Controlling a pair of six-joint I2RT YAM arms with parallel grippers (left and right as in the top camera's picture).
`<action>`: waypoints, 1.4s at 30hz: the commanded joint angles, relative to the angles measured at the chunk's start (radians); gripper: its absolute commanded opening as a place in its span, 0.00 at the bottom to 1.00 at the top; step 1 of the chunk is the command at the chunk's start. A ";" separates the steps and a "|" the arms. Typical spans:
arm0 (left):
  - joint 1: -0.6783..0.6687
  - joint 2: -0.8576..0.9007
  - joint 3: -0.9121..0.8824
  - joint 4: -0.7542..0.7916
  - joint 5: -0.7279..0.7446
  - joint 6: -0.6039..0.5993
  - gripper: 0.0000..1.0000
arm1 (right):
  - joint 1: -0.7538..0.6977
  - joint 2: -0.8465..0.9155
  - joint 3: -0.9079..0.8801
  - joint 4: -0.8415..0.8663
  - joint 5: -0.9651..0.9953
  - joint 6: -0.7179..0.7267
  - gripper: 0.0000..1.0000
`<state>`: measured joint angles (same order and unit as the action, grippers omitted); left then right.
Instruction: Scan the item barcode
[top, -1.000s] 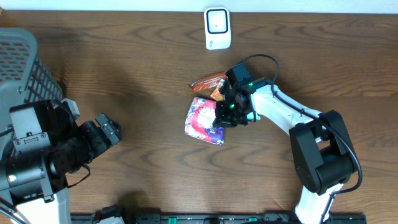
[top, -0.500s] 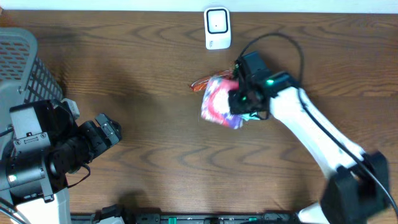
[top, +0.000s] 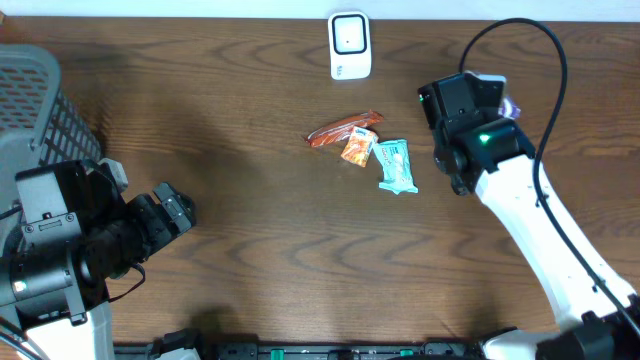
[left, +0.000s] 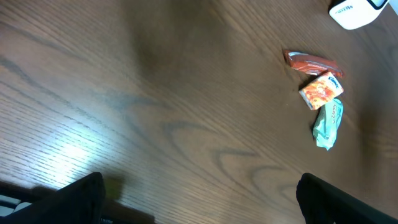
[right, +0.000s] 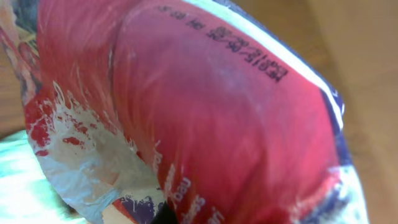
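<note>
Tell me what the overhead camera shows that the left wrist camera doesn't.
Only overhead: the grey basket, the left arm, and the right arm with a colourful bag barely peeking out by its wrist. Only left wrist: the wide gap between the left tool's dark fingers, plus glare on the wood. Both: the brown table, the white scanner, and the red wrapper, orange packet and teal packet lying together.

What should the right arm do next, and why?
Probably turn the glossy red plastic snack bag over and lay it on the table barcode up. The right pincer is shut on the bag, well off to the scanner's right, and the wrist view shows only printed text, no barcode.
</note>
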<state>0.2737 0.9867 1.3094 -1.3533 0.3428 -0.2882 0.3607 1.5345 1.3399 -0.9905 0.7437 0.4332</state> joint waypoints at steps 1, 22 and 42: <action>0.000 -0.001 0.004 0.000 0.012 -0.002 0.98 | -0.041 0.076 -0.014 -0.064 0.172 0.121 0.01; 0.000 -0.001 0.004 0.000 0.012 -0.002 0.98 | 0.081 0.465 0.016 -0.114 0.047 0.197 0.24; 0.000 -0.001 0.004 0.000 0.012 -0.002 0.98 | -0.040 0.459 0.650 -0.345 -0.731 -0.273 0.99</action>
<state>0.2737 0.9867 1.3094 -1.3533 0.3428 -0.2882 0.4053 2.0018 1.9751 -1.3266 0.2512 0.3401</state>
